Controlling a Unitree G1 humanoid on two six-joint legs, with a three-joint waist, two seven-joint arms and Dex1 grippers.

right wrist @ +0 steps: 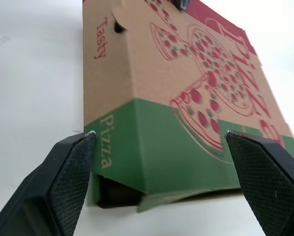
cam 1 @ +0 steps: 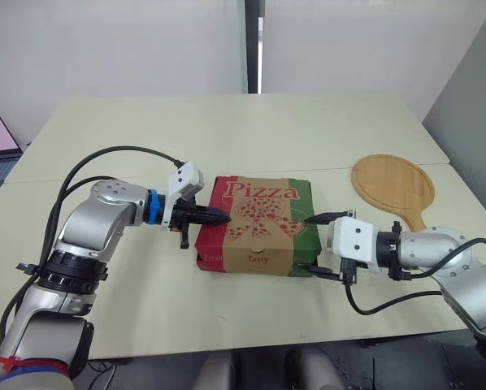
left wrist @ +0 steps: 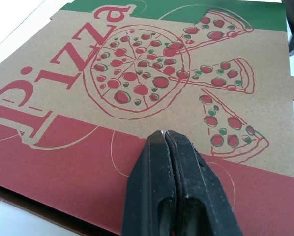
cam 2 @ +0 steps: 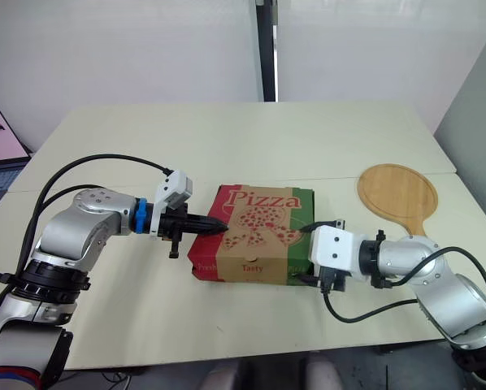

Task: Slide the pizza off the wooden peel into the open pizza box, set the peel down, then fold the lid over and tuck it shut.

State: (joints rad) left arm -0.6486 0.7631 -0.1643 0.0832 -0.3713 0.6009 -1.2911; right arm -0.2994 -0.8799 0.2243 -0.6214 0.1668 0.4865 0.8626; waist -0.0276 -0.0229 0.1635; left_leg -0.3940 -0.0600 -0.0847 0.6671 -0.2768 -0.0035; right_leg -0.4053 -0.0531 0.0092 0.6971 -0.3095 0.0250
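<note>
I have the brown cardboard pizza box with the red and green printed lid (cam 1: 259, 223) in the middle of the pale bench (cam 1: 227, 130), lid folded down over it. The "Pizza" lettering runs along its far edge and "Tasty" shows on the near front wall.

My left gripper (cam 1: 224, 217) reaches in from the left. Its two black fingers (left wrist: 179, 182) are pressed together with nothing between them, and their tips sit on the red band at the lid's left side, just short of the printed pizza drawing.

My right gripper (cam 1: 312, 244) is at the box's right end. Its fingers (right wrist: 71, 172) are spread wide and straddle the green side of the box, one toward the near corner and one farther along, and neither visibly touches the cardboard. In the right wrist view I see a dark gap under the lower edge of that green side, near the corner.

The round wooden peel with a short handle (cam 1: 393, 187) lies flat on the bench, to the right of the box and a little farther back, apart from both grippers.
</note>
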